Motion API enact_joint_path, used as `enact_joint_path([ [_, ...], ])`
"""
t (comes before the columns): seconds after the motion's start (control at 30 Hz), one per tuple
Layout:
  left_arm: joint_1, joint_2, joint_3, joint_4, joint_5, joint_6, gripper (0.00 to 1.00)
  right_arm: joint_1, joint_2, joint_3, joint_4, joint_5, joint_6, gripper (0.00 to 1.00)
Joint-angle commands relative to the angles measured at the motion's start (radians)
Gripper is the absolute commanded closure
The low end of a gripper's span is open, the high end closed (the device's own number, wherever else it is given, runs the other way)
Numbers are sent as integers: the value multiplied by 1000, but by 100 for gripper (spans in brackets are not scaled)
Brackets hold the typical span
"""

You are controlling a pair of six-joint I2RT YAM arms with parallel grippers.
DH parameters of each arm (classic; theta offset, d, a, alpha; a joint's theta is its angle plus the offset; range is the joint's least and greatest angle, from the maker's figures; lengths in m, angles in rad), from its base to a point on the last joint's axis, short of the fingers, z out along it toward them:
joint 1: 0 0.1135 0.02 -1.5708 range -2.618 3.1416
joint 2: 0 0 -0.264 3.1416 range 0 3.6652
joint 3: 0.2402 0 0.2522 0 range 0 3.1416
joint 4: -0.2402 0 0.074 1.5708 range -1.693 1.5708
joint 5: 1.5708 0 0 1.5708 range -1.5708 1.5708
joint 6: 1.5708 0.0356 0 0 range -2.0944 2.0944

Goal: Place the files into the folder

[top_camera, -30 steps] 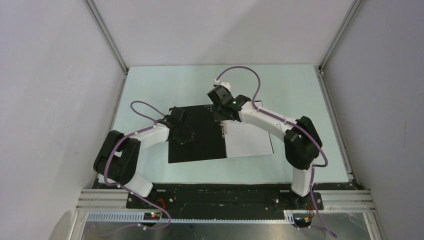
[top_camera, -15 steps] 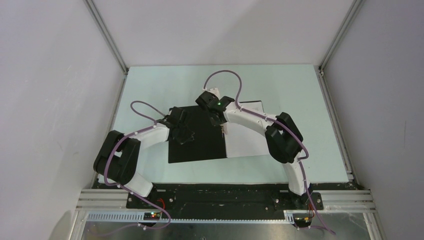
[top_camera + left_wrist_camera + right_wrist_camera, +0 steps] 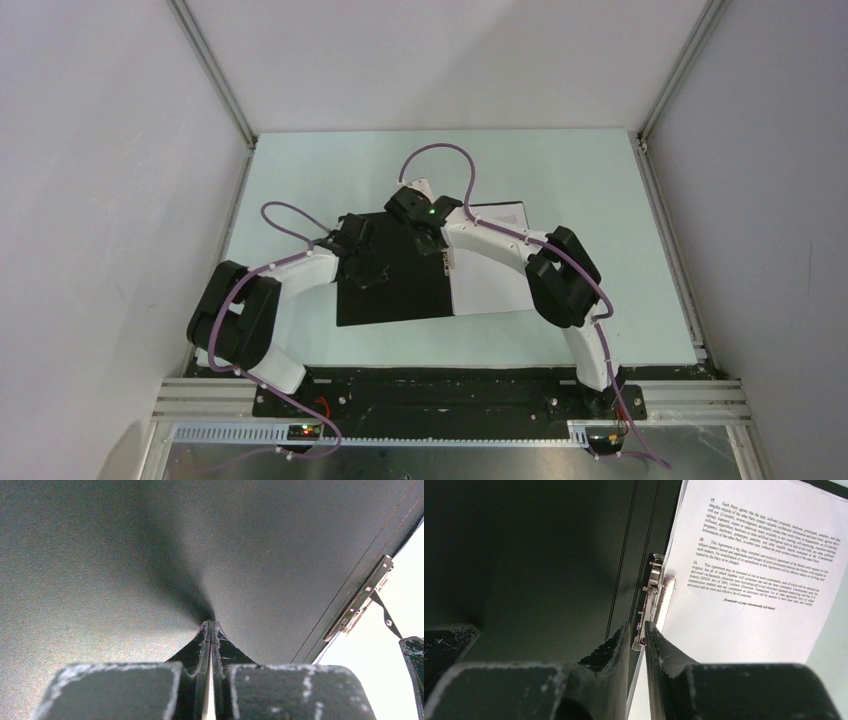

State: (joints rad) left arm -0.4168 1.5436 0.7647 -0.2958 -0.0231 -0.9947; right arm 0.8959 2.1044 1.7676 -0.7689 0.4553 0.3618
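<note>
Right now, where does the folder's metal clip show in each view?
Top external: metal clip near picture centre, on the spine of the open folder.
Left wrist: clip at the right edge, running diagonally.
Right wrist: clip at centre, just beyond the right gripper.
Shared landmark: the white sheet bordering the clip.

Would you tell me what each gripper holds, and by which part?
Right gripper: nothing yet; part open at the metal clip's near end. Left gripper: nothing; shut, tips pressing the folder.

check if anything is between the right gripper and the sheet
Yes, the metal clip. The right gripper sits at the clip, right by the sheet edge; the left gripper is off on the folder black flap.
</note>
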Motion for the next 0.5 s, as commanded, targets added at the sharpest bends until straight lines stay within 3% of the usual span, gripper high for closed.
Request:
enact_joint_path([
  [0.0, -2, -12, 8, 19, -18, -4, 97, 7, 13, 33, -5, 21, -5, 79],
  [0.47, 4, -4, 2, 19, -16, -8, 97, 14, -8, -30, -28, 52, 39, 87],
])
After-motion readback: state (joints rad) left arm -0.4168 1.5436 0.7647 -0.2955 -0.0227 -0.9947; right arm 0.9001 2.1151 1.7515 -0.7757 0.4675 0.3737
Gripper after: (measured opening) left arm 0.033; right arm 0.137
